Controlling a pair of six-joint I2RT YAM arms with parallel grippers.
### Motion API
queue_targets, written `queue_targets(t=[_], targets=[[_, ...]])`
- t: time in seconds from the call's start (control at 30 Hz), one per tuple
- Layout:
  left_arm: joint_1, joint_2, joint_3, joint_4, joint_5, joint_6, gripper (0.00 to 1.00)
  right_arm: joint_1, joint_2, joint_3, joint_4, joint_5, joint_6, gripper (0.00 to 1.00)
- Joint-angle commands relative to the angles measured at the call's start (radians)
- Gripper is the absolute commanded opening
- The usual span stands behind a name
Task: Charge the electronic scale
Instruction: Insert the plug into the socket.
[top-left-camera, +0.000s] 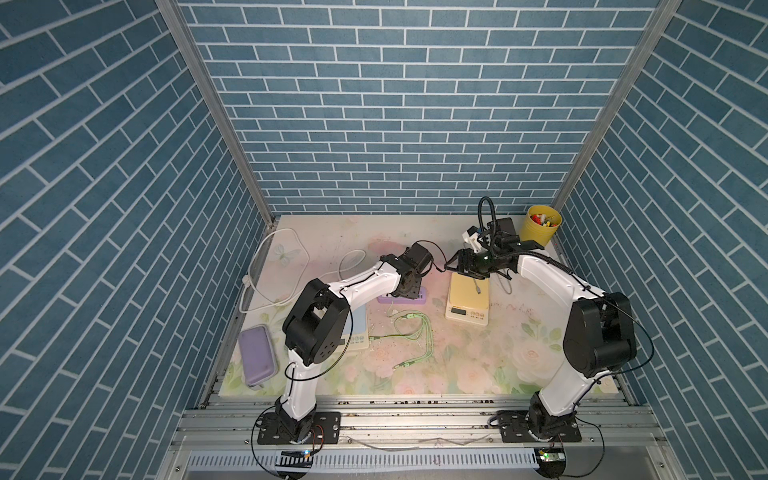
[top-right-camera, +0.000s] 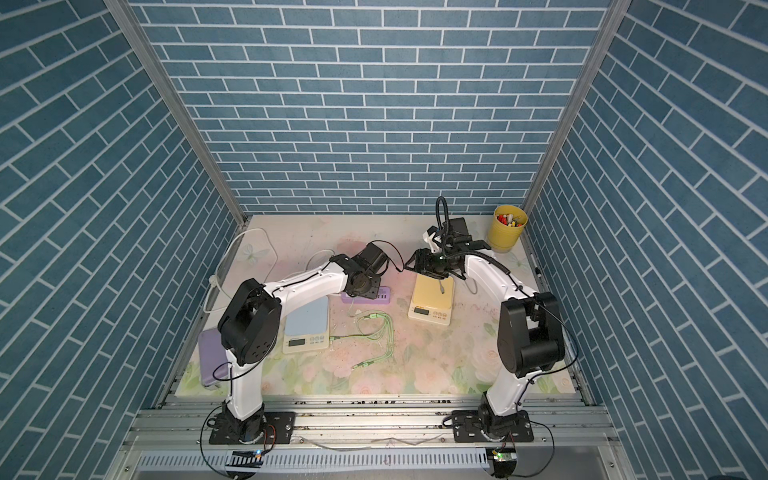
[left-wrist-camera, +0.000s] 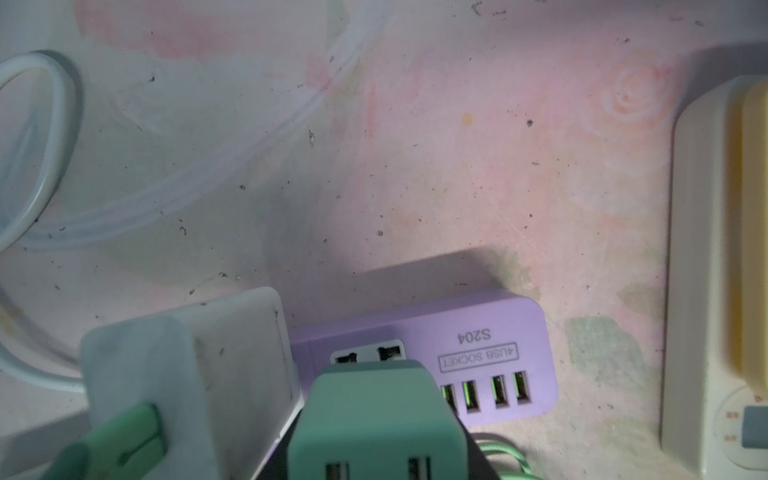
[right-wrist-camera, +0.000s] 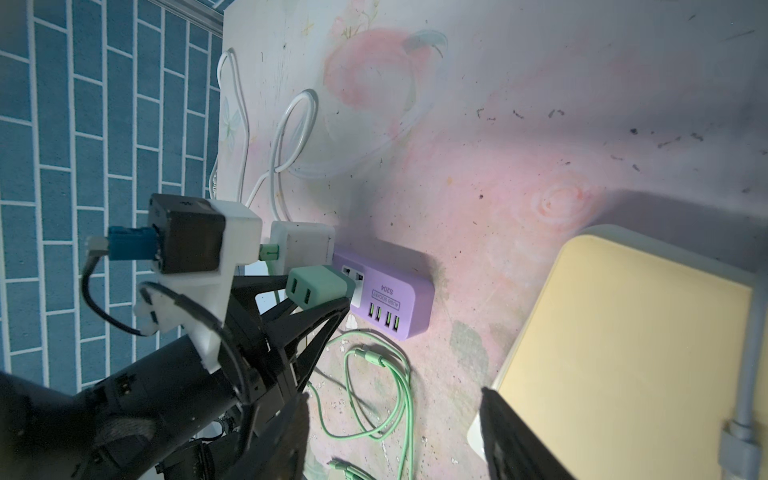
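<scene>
Charging scene on a floral surface (top-left-camera: 457, 365). In both top views we see a yellow scale (top-left-camera: 467, 297) just right of the middle of the surface. A grey cable (top-left-camera: 476, 286) lies loose across its platform, and the right claw (top-left-camera: 463, 270) is poised above its far edge. A blue scale (top-right-camera: 307, 318) sits nearer the left edge. Between them, the left claw (top-left-camera: 405, 291) reaches down to a purple power strip (top-left-camera: 420, 297).

In the left wrist view, that claw pinches a green adapter (left-wrist-camera: 374, 415) against the strip's socket, beside a white adapter (left-wrist-camera: 187, 365) already plugged in.

In the right wrist view, the right claw's jaws stand wide with nothing between them. A green cable (right-wrist-camera: 372, 356) coils loose on the surface.

We judge the yellow scale is the one to charge, and the work is early. We cannot tell whether the green adapter is fully seated, and the grey cable appears to join nothing yet.
</scene>
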Motion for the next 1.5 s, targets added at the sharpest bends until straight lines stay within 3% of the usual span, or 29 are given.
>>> queue_targets(t=[0.0,0.47,0.77,1.1,1.33,1.47], targets=[[-0.006,0.028,-0.015,-0.012,-0.027,-0.020,0.31,0.003,0.006,-0.012,-0.008,-0.018,-0.014,0.66],[-0.008,0.065,-0.036,0.040,-0.013,-0.072,0.32,0.001,-0.006,-0.024,-0.016,-0.020,-0.028,0.66],[-0.015,0.034,-0.075,0.040,-0.008,-0.091,0.53,0.000,-0.009,-0.032,-0.016,-0.011,-0.028,0.66],[-0.014,-0.072,-0.027,0.008,-0.054,-0.044,0.65,0.000,-0.007,-0.023,-0.005,0.007,-0.018,0.66],[-0.015,-0.156,0.001,-0.004,-0.041,-0.003,0.67,0.001,-0.010,-0.044,0.032,0.027,0.019,0.66],[-0.012,-0.146,0.045,-0.009,0.020,0.079,0.55,0.011,0.003,-0.068,0.093,0.030,0.072,0.65]])
